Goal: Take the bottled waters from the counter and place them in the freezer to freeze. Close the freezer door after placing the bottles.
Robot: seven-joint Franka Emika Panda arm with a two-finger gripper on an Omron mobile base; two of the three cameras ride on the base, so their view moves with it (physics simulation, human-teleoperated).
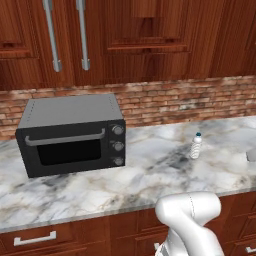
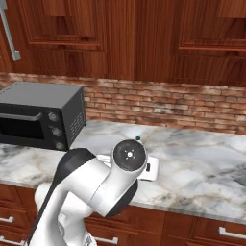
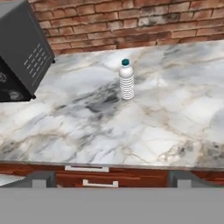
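Your bottle (image 3: 126, 80) stands upright mid-counter (image 3: 144, 127), well back from the front edge, straight ahead of the gripper (image 3: 111, 179). Its jaws gape wide, holding nothing.

bottle (image 3: 126, 82): clear-whitish ribbed body, and there's the dark blue-teal cap on top
counter (image 3: 131, 127): grey-white marble, dark grey veins pooling near the bottle, faint tan streaks running through
drawers (image 1: 75, 235): reddish-brown wood, silver handles
toaster oven (image 1: 72, 132): black front, dark glass window, grey top, silver bar handle, three silver knobs
oven side (image 3: 26, 57): dark grey, rows of pale vent slots
back wall (image 2: 168, 103): red-brown brick, light mortar lines, a few darker bricks
upper cabinets (image 1: 145, 35): deep reddish wood grain, long silver handles
arm (image 2: 96, 185): glossy white, dark joints
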